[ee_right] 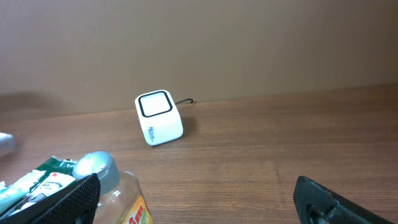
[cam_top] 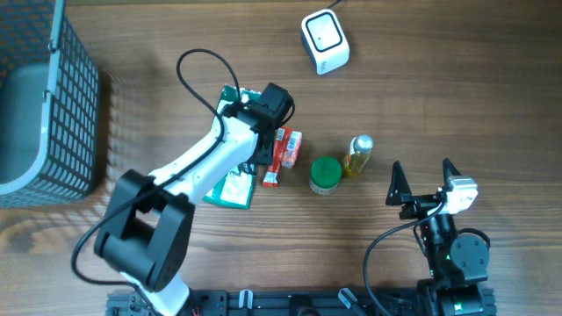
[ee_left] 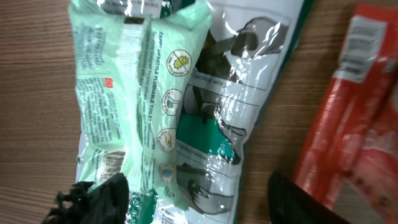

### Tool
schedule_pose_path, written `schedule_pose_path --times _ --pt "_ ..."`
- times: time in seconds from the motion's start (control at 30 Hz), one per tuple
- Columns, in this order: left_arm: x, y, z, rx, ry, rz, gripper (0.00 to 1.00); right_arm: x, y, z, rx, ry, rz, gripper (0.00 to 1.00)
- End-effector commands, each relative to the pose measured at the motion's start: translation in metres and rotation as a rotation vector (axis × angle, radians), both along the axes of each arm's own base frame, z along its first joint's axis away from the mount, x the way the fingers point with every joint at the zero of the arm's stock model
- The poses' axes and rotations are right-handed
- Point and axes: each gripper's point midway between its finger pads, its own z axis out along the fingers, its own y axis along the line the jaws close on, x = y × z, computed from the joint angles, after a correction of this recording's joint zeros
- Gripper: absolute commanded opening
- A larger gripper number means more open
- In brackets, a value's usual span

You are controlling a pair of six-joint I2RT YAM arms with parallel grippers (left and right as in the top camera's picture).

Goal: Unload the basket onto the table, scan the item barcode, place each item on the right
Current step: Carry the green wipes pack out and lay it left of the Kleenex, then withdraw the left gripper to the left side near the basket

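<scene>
Left claw (ee_left: 198,186): released; the two dark fingers (ee_left: 102,196) are seen apart and nothing is clamped between them.
Below the left claw: the green packet (ee_left: 146,106) is lying flat on the green-and-clear bag, directly under the gap of the jaws.
Contact: it cannot be told whether the left-hand finger rests on the film.
Long axis: the green packet runs from near to far in the wrist view, so the jaws are set across its short side.
Barcode: a dark printed patch is seen near the left-hand finger, but it is too blurred to be named a barcode.
Beside it: a green-and-clear bag (ee_left: 249,81) is partly under the packet on the right; a red packet (ee_left: 354,112) lies further right, apart from the claw.
Scanner (cam_top: 325,41): it is placed far and to the right of the left claw, well apart.
Right claw (cam_top: 422,168): spread wide and empty, at the near right, beyond the jar (cam_top: 325,174) and the bottle (cam_top: 358,155).
Nearer arm: the left one, clearly.
Coming move, as judged: the packet is to be left lying while the left claw draws away.
</scene>
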Motion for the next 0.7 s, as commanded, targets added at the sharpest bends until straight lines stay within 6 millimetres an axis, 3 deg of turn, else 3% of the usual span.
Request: schedule_pose_path --times 0.0,0.07,0.13,0.23,0.4,0.53,0.67 --pt "0.011 0.001 0.043 -0.077 -0.121 0.021 0.67 0.0 0.002 0.0 0.014 -0.002 0.01 1.0" --pt "0.021 0.02 0.066 -0.108 -0.189 0.079 0.71 0.0 0.002 0.0 0.014 -0.002 0.01 1.0" --pt "0.029 0.042 0.072 -0.109 -0.212 0.143 0.72 0.0 0.001 0.0 0.014 -0.002 0.01 1.0" --pt "0.038 0.092 0.069 -0.088 -0.207 0.27 0.72 0.0 0.001 0.0 0.014 -0.002 0.01 1.0" --pt "0.041 0.153 0.053 -0.059 -0.153 0.374 0.72 0.0 0.001 0.0 0.014 -0.002 0.01 1.0" --pt "0.039 0.165 0.035 -0.115 -0.082 0.345 0.73 0.0 0.002 0.0 0.014 -0.002 0.01 1.0" --pt "0.048 0.159 0.018 -0.233 -0.058 0.241 0.86 0.0 0.001 0.0 0.014 -0.002 0.01 1.0"
